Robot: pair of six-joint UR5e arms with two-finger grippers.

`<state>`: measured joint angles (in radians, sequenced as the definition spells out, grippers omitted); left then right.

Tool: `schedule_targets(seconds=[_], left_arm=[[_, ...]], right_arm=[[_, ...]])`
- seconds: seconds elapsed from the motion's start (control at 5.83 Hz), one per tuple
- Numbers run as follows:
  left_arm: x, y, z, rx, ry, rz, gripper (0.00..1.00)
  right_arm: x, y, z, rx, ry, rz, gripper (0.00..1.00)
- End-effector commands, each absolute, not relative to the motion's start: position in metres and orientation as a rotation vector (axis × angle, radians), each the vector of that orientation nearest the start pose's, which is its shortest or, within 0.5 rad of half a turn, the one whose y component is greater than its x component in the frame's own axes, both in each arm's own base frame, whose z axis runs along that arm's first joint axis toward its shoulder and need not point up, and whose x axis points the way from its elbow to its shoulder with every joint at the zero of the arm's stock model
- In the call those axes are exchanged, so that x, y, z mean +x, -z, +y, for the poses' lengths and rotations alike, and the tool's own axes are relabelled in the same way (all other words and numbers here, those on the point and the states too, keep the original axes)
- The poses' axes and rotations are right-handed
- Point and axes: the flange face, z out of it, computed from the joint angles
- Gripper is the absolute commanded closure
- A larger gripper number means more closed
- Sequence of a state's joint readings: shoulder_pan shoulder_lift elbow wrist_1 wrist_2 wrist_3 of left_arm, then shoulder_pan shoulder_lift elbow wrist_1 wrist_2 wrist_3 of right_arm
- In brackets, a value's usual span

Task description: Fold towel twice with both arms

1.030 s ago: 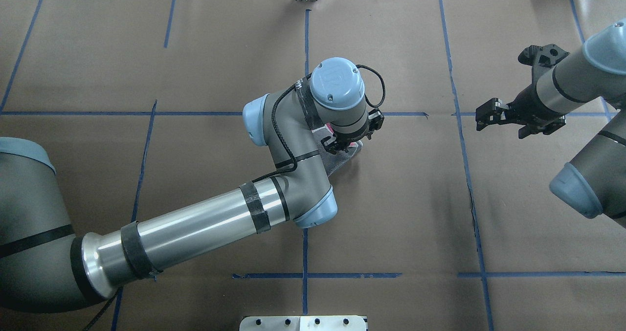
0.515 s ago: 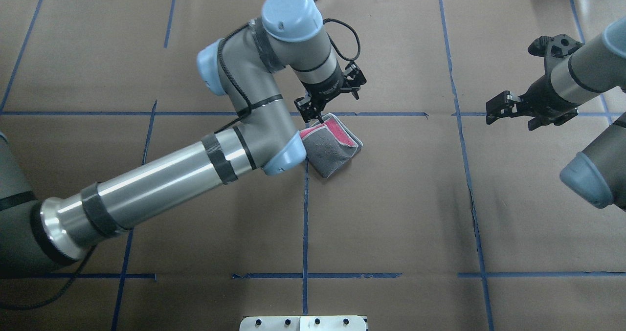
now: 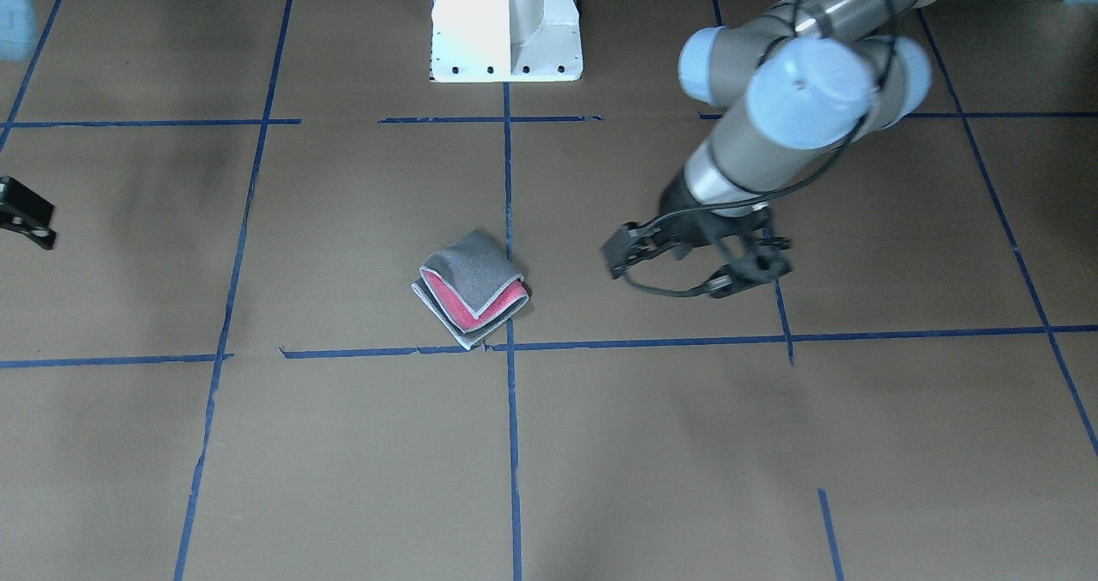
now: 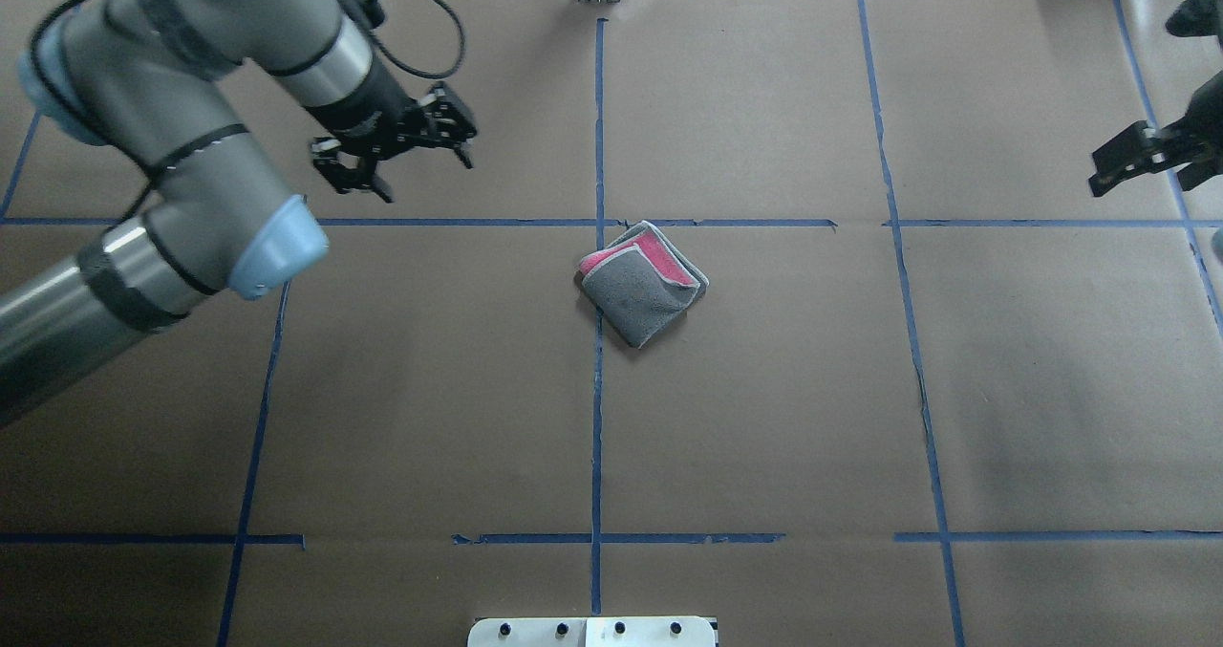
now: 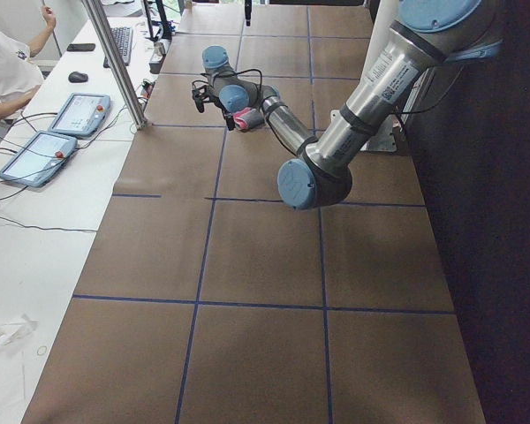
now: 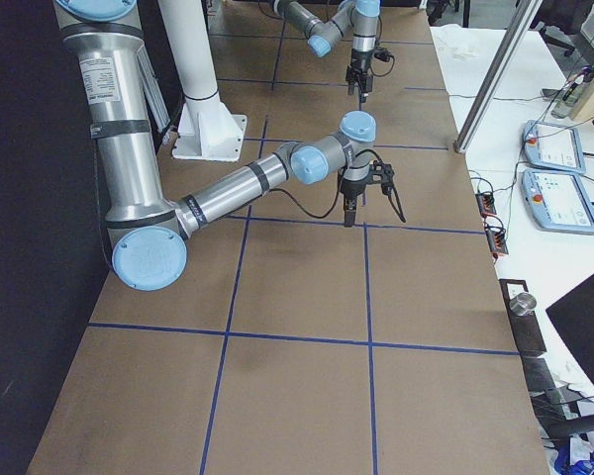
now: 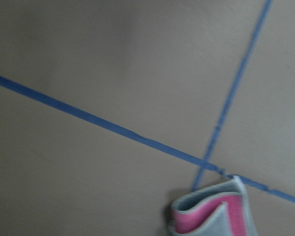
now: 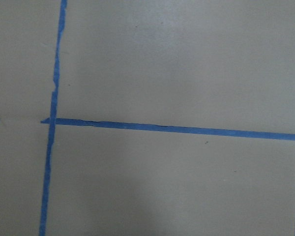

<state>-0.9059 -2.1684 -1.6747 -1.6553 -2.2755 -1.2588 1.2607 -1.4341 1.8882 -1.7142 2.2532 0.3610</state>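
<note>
The towel (image 4: 642,282) lies folded into a small square at the table's middle, grey side up with a pink layer showing at its far edge. It also shows in the front-facing view (image 3: 472,289) and at the bottom of the left wrist view (image 7: 216,212). My left gripper (image 4: 420,169) is open and empty, raised above the table well to the left of the towel and beyond it; it shows in the front-facing view (image 3: 695,270) too. My right gripper (image 4: 1147,171) is open and empty at the far right edge, far from the towel.
Brown paper with blue tape lines (image 4: 597,418) covers the table. The white pedestal base (image 3: 506,23) stands at the robot's side. Operators' tablets (image 5: 66,115) lie on a side table beyond the far edge.
My left gripper has let go of the towel, risen and swung away to the left. The folded towel now lies uncovered. My right gripper has drawn back further right.
</note>
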Motion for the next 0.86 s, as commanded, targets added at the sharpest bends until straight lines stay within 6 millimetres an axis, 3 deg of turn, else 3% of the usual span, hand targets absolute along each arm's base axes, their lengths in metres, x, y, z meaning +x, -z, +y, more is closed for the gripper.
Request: schedule_targets(seconds=[0.0,0.17,0.34,0.51,0.69], left_arm=[[0.217,-0.328,-0.544,-0.031,0.124,0.854,0.0],[0.137,-0.386,-0.546,-0.004,0.069,0.788,0.0],[0.074,-0.44,-0.541,0.02,0.003,0.75,0.0],[0.032,-0.488,-0.532,0.017,-0.052,0.727,0.0],[-0.008,-0.534,-0.534,0.004,-0.078,0.715,0.0]], right_arm=[[-0.01,-0.502,-0.51,0.072,0.106,-0.777,0.0],[0.029,-0.543,-0.497,0.074,0.13,-0.805,0.0],[0.062,-0.589,-0.463,0.069,0.148,-0.837,0.0],[0.075,-0.616,-0.438,0.032,0.102,-0.84,0.0],[0.075,-0.626,-0.437,0.012,0.095,-0.841,0.0]])
